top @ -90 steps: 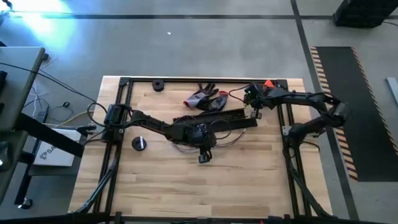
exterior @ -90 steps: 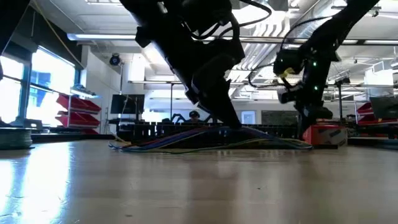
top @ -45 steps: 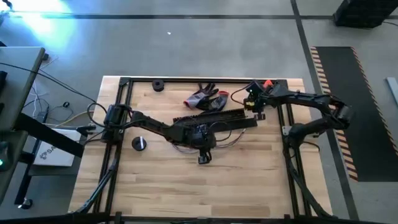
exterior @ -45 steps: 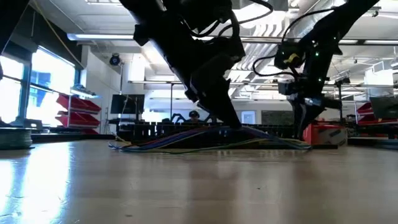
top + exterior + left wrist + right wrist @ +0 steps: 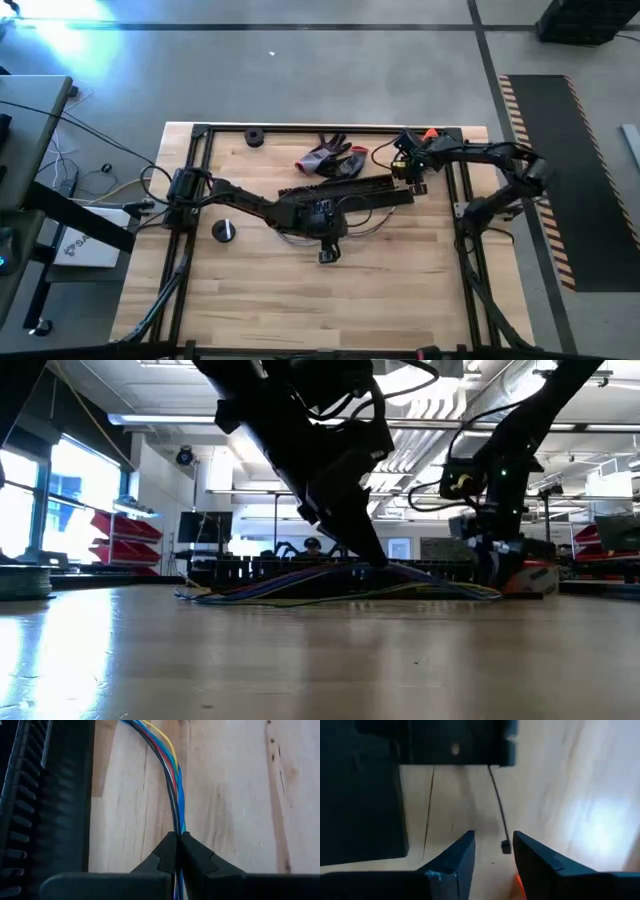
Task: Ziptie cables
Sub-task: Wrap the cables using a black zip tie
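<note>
The cables are a bundle of thin blue, red, yellow and black wires lying on the wooden table in the middle, next to the long black slotted strips. My left gripper is down at the bundle and shut on it. My right gripper is open low over the table by the strips' right end. A thin black strand with a small head lies on the wood between its fingers, apart from them. My left gripper pinches the cable bundle between its two fingertips, which are closed together on it. The fingers slant down from above. The bundle runs on from the fingertips along the wood and lies on the table.
Grey-and-red work gloves lie beyond the strips. A black roll sits at the far left, a round black-and-white thing at the left, an orange thing at the far right. Black frame rails border the table.
My right gripper has come down toward the table at the right end of the black strips, staying open. My left gripper has kept still on the cables.
</note>
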Controlling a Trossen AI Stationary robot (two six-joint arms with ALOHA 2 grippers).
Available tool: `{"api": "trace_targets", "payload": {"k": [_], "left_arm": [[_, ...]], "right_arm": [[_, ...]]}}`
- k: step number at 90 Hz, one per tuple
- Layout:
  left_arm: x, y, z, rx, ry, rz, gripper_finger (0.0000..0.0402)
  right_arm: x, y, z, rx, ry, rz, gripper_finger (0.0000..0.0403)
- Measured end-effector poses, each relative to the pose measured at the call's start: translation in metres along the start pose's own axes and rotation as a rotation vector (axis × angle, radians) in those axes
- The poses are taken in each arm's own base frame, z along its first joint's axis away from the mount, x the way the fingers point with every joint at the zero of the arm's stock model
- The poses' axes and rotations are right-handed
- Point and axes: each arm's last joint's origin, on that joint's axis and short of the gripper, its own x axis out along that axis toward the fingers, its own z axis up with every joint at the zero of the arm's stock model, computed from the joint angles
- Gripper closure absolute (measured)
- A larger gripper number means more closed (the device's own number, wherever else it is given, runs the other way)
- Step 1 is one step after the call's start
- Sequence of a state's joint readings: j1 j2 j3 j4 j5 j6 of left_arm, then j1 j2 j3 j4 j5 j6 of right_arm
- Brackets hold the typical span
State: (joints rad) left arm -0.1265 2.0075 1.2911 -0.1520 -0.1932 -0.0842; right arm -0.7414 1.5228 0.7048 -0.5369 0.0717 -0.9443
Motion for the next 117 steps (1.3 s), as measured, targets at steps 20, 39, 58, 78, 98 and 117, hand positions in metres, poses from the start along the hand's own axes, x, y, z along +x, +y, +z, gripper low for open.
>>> {"api": "trace_targets", "payload": {"k": [20,39,58,78,98,117], "left_arm": [[0.000,-0.001,0.000,-0.001,0.000,-0.007,0.0401],[0.000,0.000,0.000,-0.008,0.001,-0.008,0.0401],[0.000,0.000,0.000,-0.008,0.001,-0.008,0.0401],[0.000,0.000,0.000,0.004,0.001,-0.008,0.0401],[0.000,0.000,0.000,-0.004,0.001,-0.007,0.0401],[0.000,0.001,0.000,-0.018,-0.001,0.028,0.0401]], "right_arm": [[0.003,0.000,0.001,0.027,0.008,0.009,0.0383],[-0.001,-0.003,0.003,0.141,0.047,-0.049,0.0399],[-0.056,-0.012,0.013,0.328,0.071,-0.174,0.0401],[-0.140,0.000,0.029,0.520,0.042,-0.484,0.0402],[-0.201,0.041,0.040,0.688,-0.009,-0.563,0.0402],[-0.217,0.094,0.053,0.798,-0.099,-0.350,0.0402]]}}
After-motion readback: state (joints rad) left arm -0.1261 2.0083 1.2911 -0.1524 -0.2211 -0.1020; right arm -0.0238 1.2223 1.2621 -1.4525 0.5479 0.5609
